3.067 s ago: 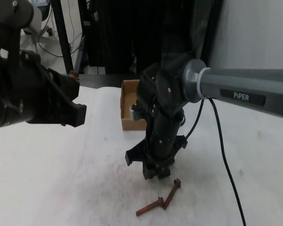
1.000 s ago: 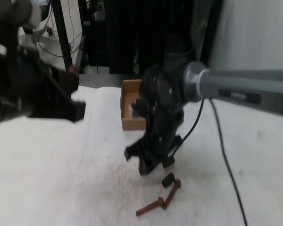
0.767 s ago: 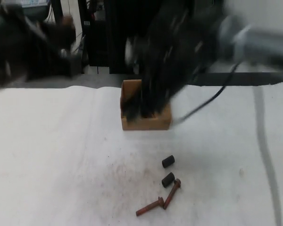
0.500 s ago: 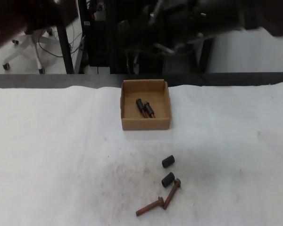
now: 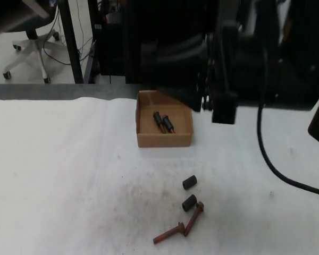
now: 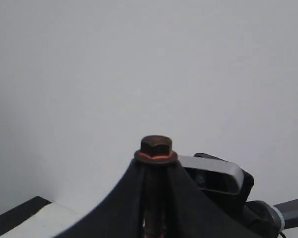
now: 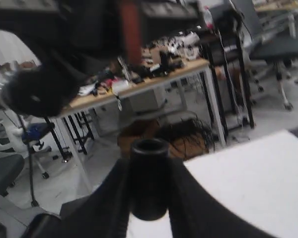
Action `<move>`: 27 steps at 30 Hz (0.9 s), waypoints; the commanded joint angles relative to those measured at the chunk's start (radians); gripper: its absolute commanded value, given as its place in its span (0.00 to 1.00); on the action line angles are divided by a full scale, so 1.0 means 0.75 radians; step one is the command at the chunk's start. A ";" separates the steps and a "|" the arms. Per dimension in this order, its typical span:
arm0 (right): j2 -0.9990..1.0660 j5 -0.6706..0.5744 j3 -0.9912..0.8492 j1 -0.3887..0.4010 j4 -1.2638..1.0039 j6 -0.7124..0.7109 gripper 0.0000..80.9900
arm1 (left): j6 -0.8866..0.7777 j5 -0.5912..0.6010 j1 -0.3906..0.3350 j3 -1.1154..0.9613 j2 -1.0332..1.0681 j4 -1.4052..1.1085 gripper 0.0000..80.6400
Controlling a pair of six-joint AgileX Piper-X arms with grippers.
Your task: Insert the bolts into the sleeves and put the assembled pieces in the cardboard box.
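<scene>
My left gripper (image 6: 156,171) is shut on a rusty bolt (image 6: 155,148), whose hex head stands just past the fingertips. My right gripper (image 7: 149,168) is shut on a black sleeve (image 7: 149,193) with its open end facing outward. In the high view the cardboard box (image 5: 165,140) sits mid-bench with two assembled pieces (image 5: 163,122) inside. In front of it lie two loose black sleeves (image 5: 189,182) (image 5: 189,202) and two rusty bolts (image 5: 194,217) (image 5: 168,233). An arm's dark bulk (image 5: 244,64) hangs high over the back right of the bench.
A white cloth (image 5: 69,180) covers the bench, with bare room on its left half. A black cable (image 5: 271,159) droops over the right side. Part of the other arm (image 6: 216,176) shows behind the left gripper. Desks and chairs stand in the room behind.
Both arms have lifted up and away from the bench, uncovering the box with its two pieces and the loose sleeves. One arm's bulk now hangs at the upper right.
</scene>
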 commanded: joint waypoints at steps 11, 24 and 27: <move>-0.010 0.082 0.007 0.095 -0.087 -0.020 0.01 | -0.379 0.054 0.004 -0.007 0.073 -0.456 0.00; -0.010 0.153 0.007 0.095 -0.002 -0.020 0.01 | -0.366 0.254 0.004 -0.007 0.073 -0.367 0.00; -0.010 0.153 0.007 0.095 -0.003 0.005 0.01 | -0.299 0.254 0.004 0.005 0.073 -0.304 0.00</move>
